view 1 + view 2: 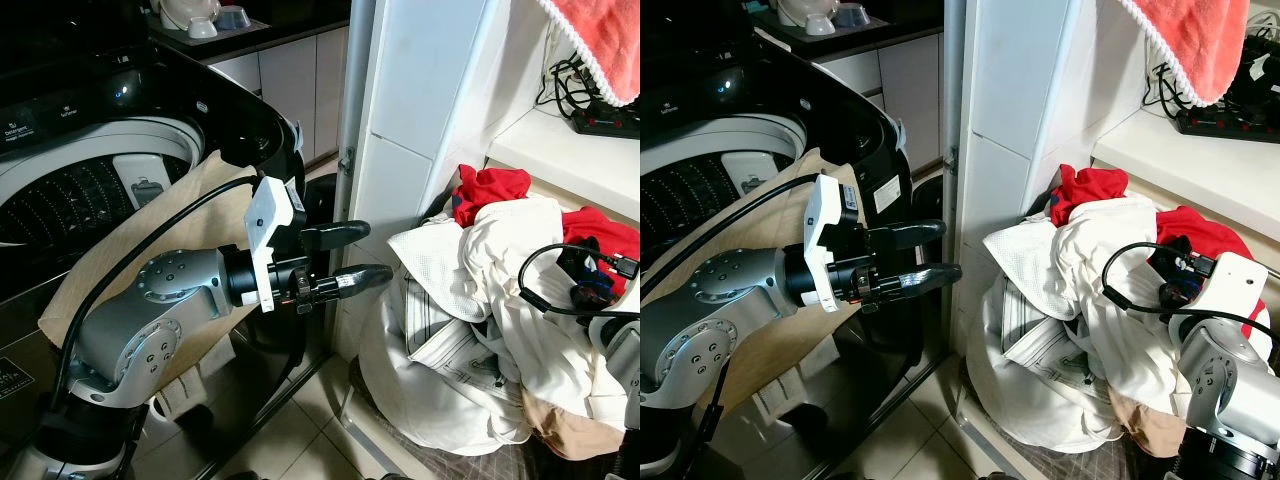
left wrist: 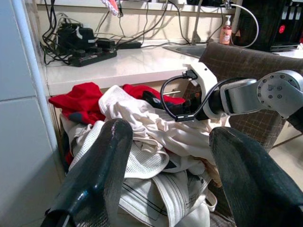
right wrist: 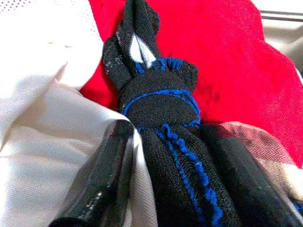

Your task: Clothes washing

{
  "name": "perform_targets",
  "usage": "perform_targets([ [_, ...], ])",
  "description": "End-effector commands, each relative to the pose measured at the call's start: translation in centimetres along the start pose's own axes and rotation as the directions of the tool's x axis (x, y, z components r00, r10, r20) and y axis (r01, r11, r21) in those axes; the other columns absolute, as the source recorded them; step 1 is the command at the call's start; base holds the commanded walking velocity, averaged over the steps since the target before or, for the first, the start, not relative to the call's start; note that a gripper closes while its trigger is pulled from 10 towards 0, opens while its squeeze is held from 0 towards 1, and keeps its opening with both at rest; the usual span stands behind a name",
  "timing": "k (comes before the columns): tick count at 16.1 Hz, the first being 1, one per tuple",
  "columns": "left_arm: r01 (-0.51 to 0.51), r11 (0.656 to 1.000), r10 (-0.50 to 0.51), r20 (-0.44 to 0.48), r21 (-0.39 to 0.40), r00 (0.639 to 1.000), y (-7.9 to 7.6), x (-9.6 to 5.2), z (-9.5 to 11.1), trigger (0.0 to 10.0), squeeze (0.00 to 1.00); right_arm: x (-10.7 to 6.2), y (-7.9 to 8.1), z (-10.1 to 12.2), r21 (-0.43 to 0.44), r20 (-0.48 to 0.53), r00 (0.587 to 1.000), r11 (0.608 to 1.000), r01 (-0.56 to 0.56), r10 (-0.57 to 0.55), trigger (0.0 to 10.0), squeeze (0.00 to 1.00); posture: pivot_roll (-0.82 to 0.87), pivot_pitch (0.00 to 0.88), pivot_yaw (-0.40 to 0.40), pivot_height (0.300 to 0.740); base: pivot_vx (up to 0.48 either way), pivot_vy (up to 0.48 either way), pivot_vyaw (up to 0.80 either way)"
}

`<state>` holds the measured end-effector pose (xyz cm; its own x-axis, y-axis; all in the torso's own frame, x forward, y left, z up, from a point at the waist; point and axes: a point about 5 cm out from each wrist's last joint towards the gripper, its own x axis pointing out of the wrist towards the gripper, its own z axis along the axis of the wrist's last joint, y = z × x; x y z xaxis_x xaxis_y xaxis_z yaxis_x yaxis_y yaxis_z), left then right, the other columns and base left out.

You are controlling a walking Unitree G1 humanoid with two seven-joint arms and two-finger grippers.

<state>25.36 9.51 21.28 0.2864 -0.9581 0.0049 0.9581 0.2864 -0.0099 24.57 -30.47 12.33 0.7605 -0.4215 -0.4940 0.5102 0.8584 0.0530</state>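
Note:
A heap of laundry [image 1: 470, 300], mostly white [image 2: 151, 127] with red pieces [image 1: 490, 185], lies low on the right. My right gripper [image 3: 165, 137] reaches into the heap and is shut on a rolled black sock with blue trim [image 3: 161, 109]; the sock lies against a red garment [image 3: 227, 56]. In the right eye view the right wrist [image 1: 1225, 290] hangs over the heap's right side. My left gripper [image 1: 375, 252] hovers open and empty between the top-loading washing machine [image 1: 90, 190] and the heap. A beige cloth [image 1: 190, 200] hangs over the washer's rim.
A white wall corner [image 1: 420, 100] stands between washer and heap. Above the heap a counter [image 1: 560, 150] holds a power strip [image 1: 605, 125], and a pink towel [image 1: 600, 40] hangs there. A brown chair [image 2: 246, 61] is behind the heap. Tiled floor [image 1: 300, 430] lies in front.

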Motion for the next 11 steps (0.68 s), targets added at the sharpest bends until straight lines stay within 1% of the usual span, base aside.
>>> perform_targets([
  [1,0.012,1.0,-0.012,-0.01,0.014,1.0,-0.2,0.1,0.1,10.0,0.0,0.0,-0.3,0.3,0.01,0.013,1.0,1.0,0.01,-0.01,0.0,0.0,-0.07,0.0,-0.005,0.74,0.0,0.0,0.0],
  [4,0.012,1.0,-0.012,-0.01,0.015,1.0,-0.2,0.0,0.1,10.0,0.0,0.0,-0.2,0.1,0.008,0.017,1.0,1.0,0.011,-0.011,0.0,0.0,-0.07,0.0,-0.003,0.74,0.0,0.0,0.0],
  [8,0.011,1.0,-0.011,-0.008,0.023,1.0,-0.2,0.0,0.2,10.0,0.0,-0.2,-0.3,0.1,0.019,0.046,0.998,0.999,0.03,-0.031,0.0,0.0,-0.07,0.0,0.0,0.74,0.0,0.0,0.0],
  [10,0.001,1.0,-0.001,0.005,0.026,1.0,-0.1,0.0,0.4,10.0,0.0,-0.4,-0.4,0.8,0.034,0.1,0.994,0.998,0.051,-0.054,0.0,0.0,-0.07,0.0,0.002,0.74,0.0,0.0,0.0],
  [11,-0.007,1.0,0.007,0.015,0.026,1.0,0.1,0.0,0.5,10.0,0.0,-0.6,-0.4,1.7,0.047,0.165,0.983,0.996,0.077,-0.084,0.0,0.0,-0.07,0.0,0.003,0.74,0.0,0.0,0.0],
])
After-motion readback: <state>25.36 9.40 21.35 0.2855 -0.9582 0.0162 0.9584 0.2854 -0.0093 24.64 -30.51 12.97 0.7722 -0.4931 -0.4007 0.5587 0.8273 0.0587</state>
